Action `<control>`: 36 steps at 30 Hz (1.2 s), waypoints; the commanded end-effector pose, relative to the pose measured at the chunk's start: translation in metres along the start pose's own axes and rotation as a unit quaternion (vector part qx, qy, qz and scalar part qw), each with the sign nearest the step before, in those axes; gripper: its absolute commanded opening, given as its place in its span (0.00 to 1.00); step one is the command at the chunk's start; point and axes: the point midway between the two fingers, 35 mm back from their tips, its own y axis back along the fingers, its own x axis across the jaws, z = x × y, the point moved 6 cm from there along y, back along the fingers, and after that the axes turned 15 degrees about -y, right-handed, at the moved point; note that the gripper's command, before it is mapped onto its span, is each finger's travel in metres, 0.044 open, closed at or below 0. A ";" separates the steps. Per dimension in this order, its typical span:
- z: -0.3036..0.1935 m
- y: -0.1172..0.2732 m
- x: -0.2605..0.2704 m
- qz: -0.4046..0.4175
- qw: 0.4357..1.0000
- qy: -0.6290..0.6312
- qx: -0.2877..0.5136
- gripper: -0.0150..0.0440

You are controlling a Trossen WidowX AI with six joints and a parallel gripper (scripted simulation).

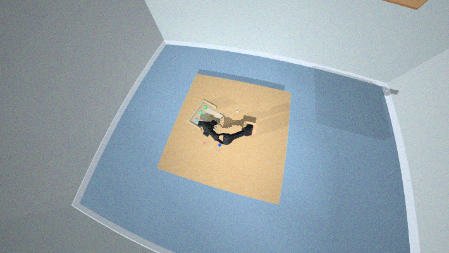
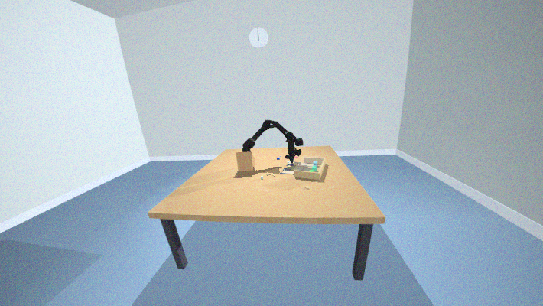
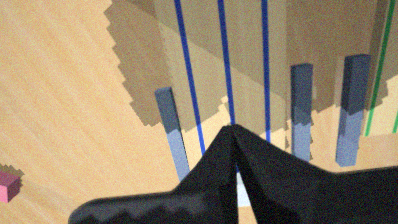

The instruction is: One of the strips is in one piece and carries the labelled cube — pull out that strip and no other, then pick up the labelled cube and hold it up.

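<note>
My gripper (image 2: 292,162) (image 3: 230,132) points down and is shut, with its fingertips together and nothing seen between them. In the wrist view it is over the near end of a pale strip (image 3: 250,75) with three blue lines. A white piece (image 3: 243,194) shows partly behind the fingers. Another strip (image 3: 384,120) with green lines lies to the right. A light blue cube (image 1: 196,120) (image 2: 315,164), a teal cube (image 1: 200,112) and a green cube (image 1: 205,107) are at the far ends, inside the tray. Labels and any breaks in the strips are too small to tell.
The wooden tray (image 2: 307,176) has low walls. Blue-grey bars (image 3: 301,110) (image 3: 353,110) (image 3: 172,135) stand beside the strips. A pink block (image 1: 204,143) (image 3: 9,186), a blue block (image 1: 219,145) (image 2: 278,158) and a small white block (image 1: 237,111) (image 2: 261,177) lie outside the tray.
</note>
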 end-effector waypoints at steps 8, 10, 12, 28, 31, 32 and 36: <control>-0.020 -0.005 -0.006 -0.005 1.000 -0.003 0.007 0.25; -0.023 -0.005 -0.007 -0.005 1.000 -0.003 0.007 0.25; -0.026 -0.005 -0.008 -0.006 1.000 -0.003 0.007 0.25; -0.049 -0.006 -0.015 -0.006 1.000 -0.003 0.008 0.25; -0.053 -0.006 -0.017 -0.006 1.000 -0.003 0.008 0.25; -0.055 -0.006 -0.017 -0.006 1.000 -0.003 0.008 0.25; -0.060 -0.006 -0.019 -0.006 1.000 -0.003 0.008 0.25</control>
